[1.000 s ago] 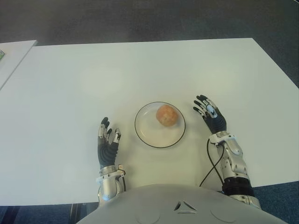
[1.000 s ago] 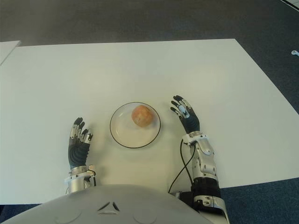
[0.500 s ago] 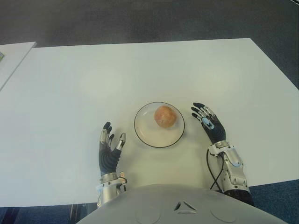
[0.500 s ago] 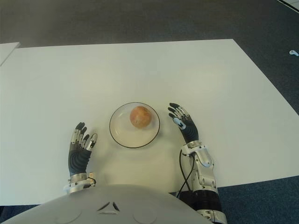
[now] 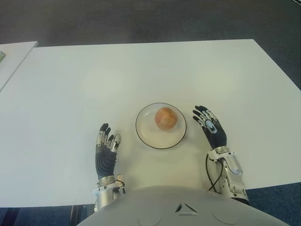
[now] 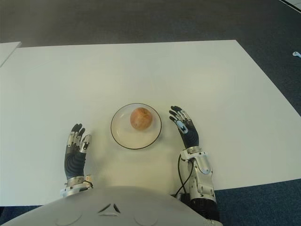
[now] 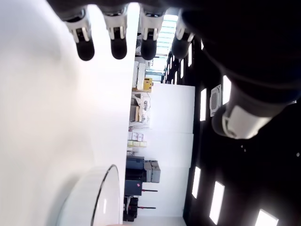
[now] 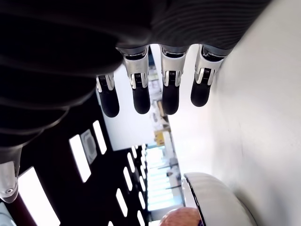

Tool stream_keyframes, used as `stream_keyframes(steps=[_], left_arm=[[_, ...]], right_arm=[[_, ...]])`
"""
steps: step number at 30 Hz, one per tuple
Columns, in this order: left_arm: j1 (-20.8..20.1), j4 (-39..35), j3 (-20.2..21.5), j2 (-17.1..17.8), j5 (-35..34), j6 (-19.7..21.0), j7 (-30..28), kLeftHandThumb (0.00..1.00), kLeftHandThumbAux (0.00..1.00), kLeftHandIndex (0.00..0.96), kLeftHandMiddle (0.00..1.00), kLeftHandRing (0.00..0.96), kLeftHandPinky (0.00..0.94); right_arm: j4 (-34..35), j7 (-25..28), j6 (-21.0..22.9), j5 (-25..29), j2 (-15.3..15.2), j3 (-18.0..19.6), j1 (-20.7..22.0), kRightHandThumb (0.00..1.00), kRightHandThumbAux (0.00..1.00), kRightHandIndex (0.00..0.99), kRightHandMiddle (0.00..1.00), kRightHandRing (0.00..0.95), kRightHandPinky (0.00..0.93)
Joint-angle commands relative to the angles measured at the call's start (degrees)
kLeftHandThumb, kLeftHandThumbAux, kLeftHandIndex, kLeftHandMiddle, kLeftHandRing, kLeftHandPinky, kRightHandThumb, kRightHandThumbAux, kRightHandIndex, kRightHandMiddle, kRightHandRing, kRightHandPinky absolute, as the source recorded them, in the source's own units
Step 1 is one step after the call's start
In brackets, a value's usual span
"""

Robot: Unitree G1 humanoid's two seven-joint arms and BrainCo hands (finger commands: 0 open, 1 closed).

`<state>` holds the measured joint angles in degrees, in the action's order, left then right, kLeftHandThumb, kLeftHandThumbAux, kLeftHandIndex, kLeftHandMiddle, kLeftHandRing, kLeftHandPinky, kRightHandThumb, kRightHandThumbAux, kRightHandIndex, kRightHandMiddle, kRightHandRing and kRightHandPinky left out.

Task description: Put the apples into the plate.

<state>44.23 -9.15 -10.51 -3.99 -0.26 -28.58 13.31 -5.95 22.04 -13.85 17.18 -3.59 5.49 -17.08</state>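
The apple sits in the plate on the desk, nothing blocking it; the left hand and right hand flank the plate, fingers spread, empty. A second desk is cut off at the left edge.

Bright, even light falls from overhead, and the white counter glows almost washed out, with hardly any texture. Shadows are faint: only a soft rim under the plate and thin dark edges beside each hand. The dark floor beyond stays dim. In the wrist views the counter blows out to pure white, ceiling lights flare as hard rectangles, and the close fingers sit black and slightly soft.
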Motion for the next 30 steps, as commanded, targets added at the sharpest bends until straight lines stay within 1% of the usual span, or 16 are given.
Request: stream_keyframes(steps=[1,7,13,16,23,30], left_arm=[[1.04,0.7,-0.05,-0.35,-2.19,-1.13,-2.47,0.188,0.504,0.027,0.0,0.0,0.0],[1.75,-0.61,-0.06,-0.03,-4.1,-0.23,-4.8,0.179,0.476,0.034,0.0,0.0,0.007],[2.71,-2.1,-0.23,-0.11,-3.8,1.15,-5.59,0.177,0.493,0.031,0.0,0.0,0.0],[2.59,-1.83,-0.27,-0.25,-2.66,0.96,-5.53,0.174,0.494,0.032,0.0,0.0,0.0],[2.43,-1.33,-0.26,-0.35,-2.5,0.21,-6.0,0.175,0.479,0.043,0.0,0.0,0.0],[2.65,-2.06,-0.6,0.75,-0.9,1.03,-6.85,0.163,0.439,0.046,0.0,0.0,0.0]], right_arm=[[-0.17,-0.37,2.81,-0.03,0.3,-0.61,-3.27,0.165,0.485,0.147,0.166,0.124,0.14],[1.18,-0.19,3.94,0.31,-0.07,-0.72,-3.9,0.161,0.481,0.149,0.165,0.124,0.146],[1.76,0.15,5.33,2.35,0.48,-0.29,-3.87,0.17,0.473,0.15,0.175,0.132,0.147],[1.92,-0.13,5.81,2.71,0.64,-0.13,-3.77,0.173,0.47,0.149,0.179,0.135,0.148],[2.36,-0.56,5.59,2.09,0.83,-0.51,-4.14,0.176,0.477,0.147,0.178,0.132,0.136],[3.37,-1.01,5.75,1.56,0.87,-1.14,-4.99,0.167,0.486,0.147,0.167,0.119,0.124]])
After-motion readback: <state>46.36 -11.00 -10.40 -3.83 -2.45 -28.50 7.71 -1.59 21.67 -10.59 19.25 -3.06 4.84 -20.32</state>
